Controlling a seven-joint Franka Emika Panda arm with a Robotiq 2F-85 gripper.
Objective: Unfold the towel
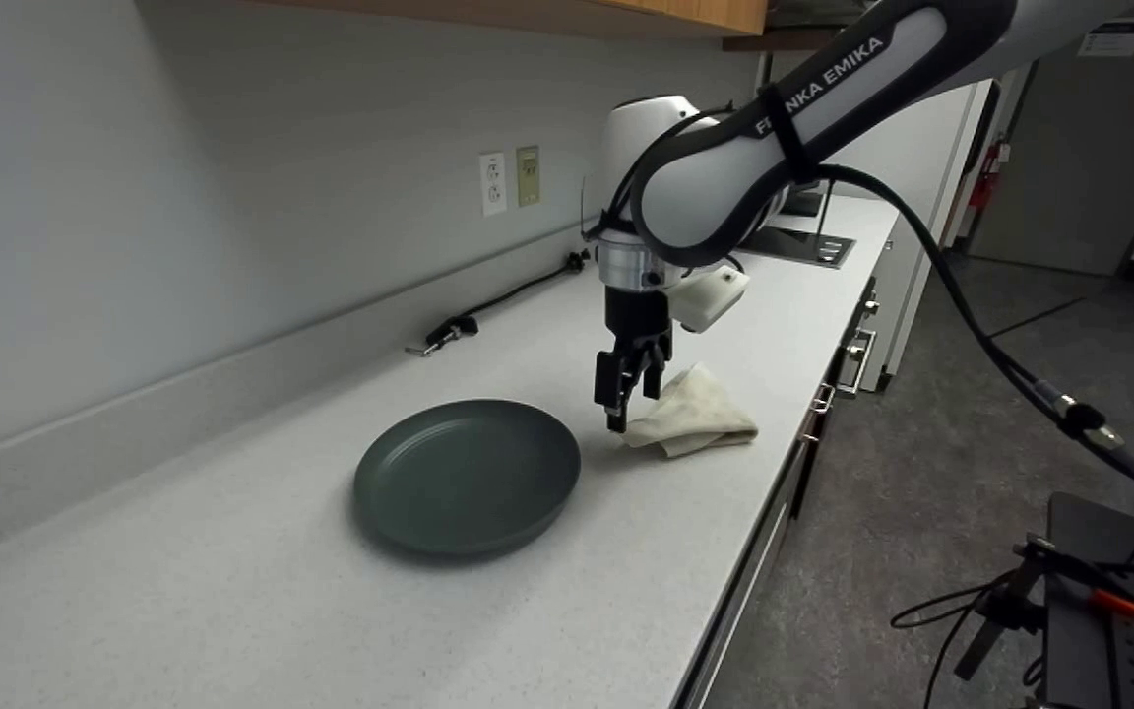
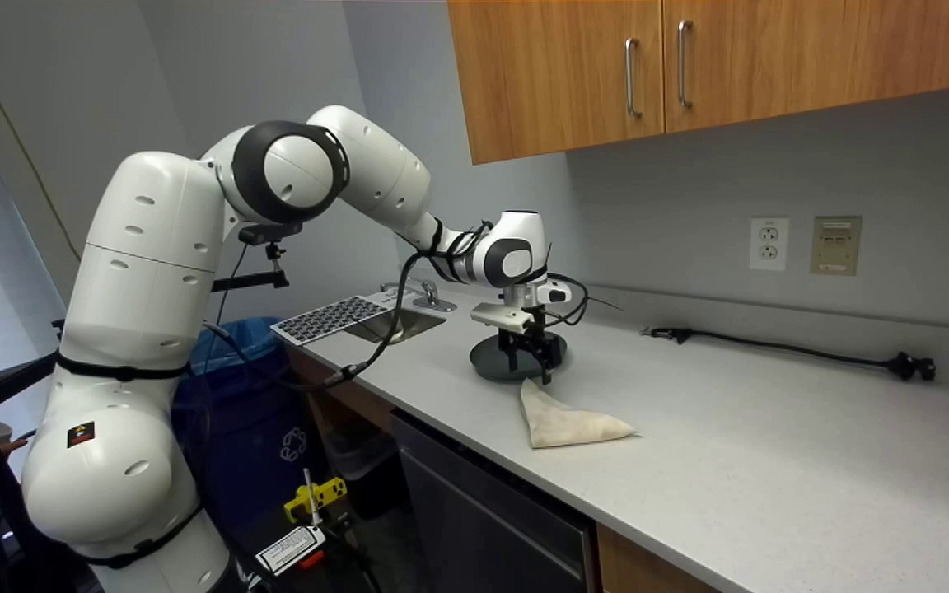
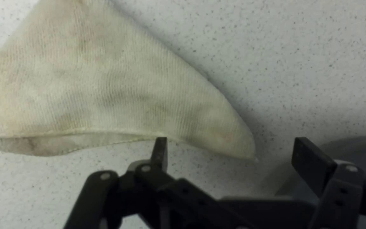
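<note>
A cream-coloured towel (image 1: 693, 412) lies folded into a rough triangle on the white counter. It also shows in an exterior view (image 2: 569, 424) and fills the upper left of the wrist view (image 3: 106, 79). A second layer shows under its lower edge there. My gripper (image 1: 634, 406) points down beside the towel's narrow corner, and it also shows in an exterior view (image 2: 530, 372). In the wrist view my gripper (image 3: 230, 140) is open, with its fingers wide apart. The towel's corner tip lies between the fingers in that view. Nothing is held.
A dark green round plate (image 1: 469, 478) lies close to the gripper, on the side away from the towel; it also shows in the wrist view (image 3: 361, 149). A black cable (image 2: 796, 349) lies along the wall. The counter's front edge (image 1: 769, 492) runs near the towel.
</note>
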